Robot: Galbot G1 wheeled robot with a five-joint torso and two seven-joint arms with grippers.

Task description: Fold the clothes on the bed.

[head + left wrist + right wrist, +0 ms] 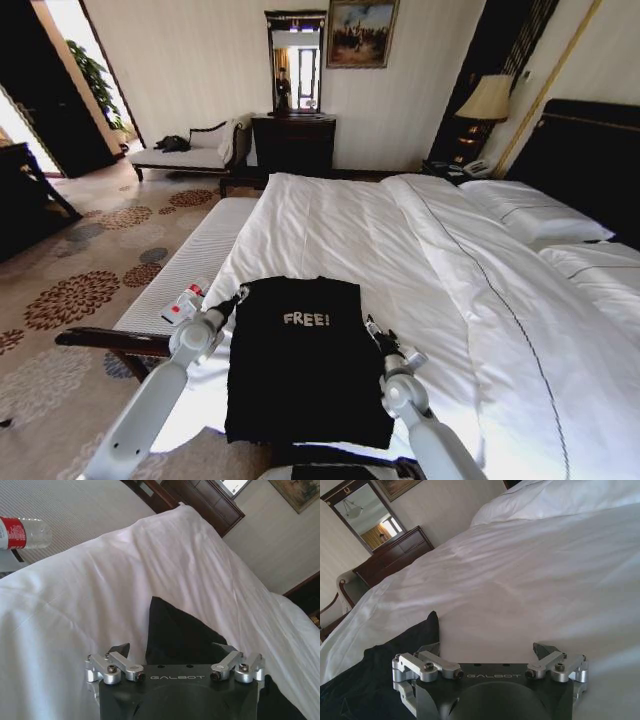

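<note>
**A:** Where is your T-shirt (305, 365) right now?

**B:** You have it lying flat on the near end of the bed (400, 240), on the white duvet (330, 225); it reads as a narrow black rectangle with its sides tucked in, the white "FREE!" lettering (306, 319) facing up near its far edge; the near edge reaches almost to the foot of the mattress.

**A:** And your two arms?

**B:** Your left gripper (238, 297) sits just beside the shirt's far left corner; your right gripper (373, 328) sits at the shirt's right edge, a little nearer to you than the left one. Neither is holding cloth.

**A:** How do the jaws stand?

**B:** Wide on both; in your left wrist view the left gripper (172, 649) has its fingers spread well apart, with a black point of the shirt (175, 635) showing in the gap between them above the white bedding; in your right wrist view the right gripper (487, 650) is spread the same way, with the shirt (385, 655) lying off to one side next to one finger and bare duvet ahead.

**A:** Anything else near your work?

**B:** A striped bench (190, 270) runs along the left side of the bed; a bottle with a red label (183, 303) lies on it, close to your left arm; pillows (530, 210) sit at the head end, well apart from the shirt.
</note>
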